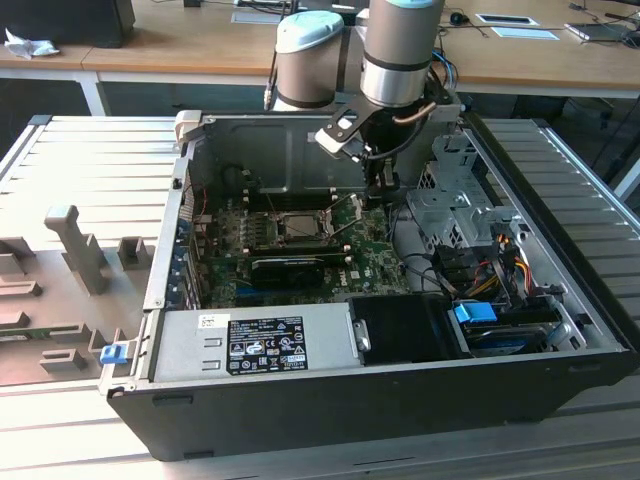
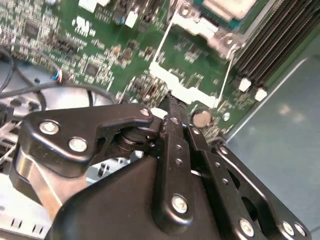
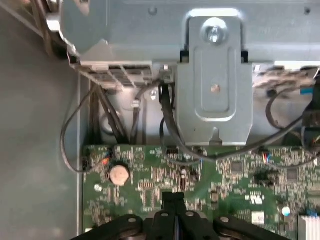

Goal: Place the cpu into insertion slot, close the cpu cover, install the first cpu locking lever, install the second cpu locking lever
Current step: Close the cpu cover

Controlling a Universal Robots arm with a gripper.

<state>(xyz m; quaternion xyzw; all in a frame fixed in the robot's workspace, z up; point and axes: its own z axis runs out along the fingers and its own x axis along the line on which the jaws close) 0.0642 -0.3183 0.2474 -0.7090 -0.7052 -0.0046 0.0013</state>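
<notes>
Sitting on the green motherboard [image 2: 100, 45], the cpu [image 2: 227, 6] shows a pale, dull square face; the silver windowed cpu cover [image 2: 186, 83] lies open beside it, the hand [image 2: 171, 102] pressed together at its edge.

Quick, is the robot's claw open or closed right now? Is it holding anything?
Gripper: closed, with nothing seen held in it.

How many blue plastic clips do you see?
2: one clip at the case's front corner, exterior view's left; another clip inside, exterior view's right; others may be hidden.
</notes>
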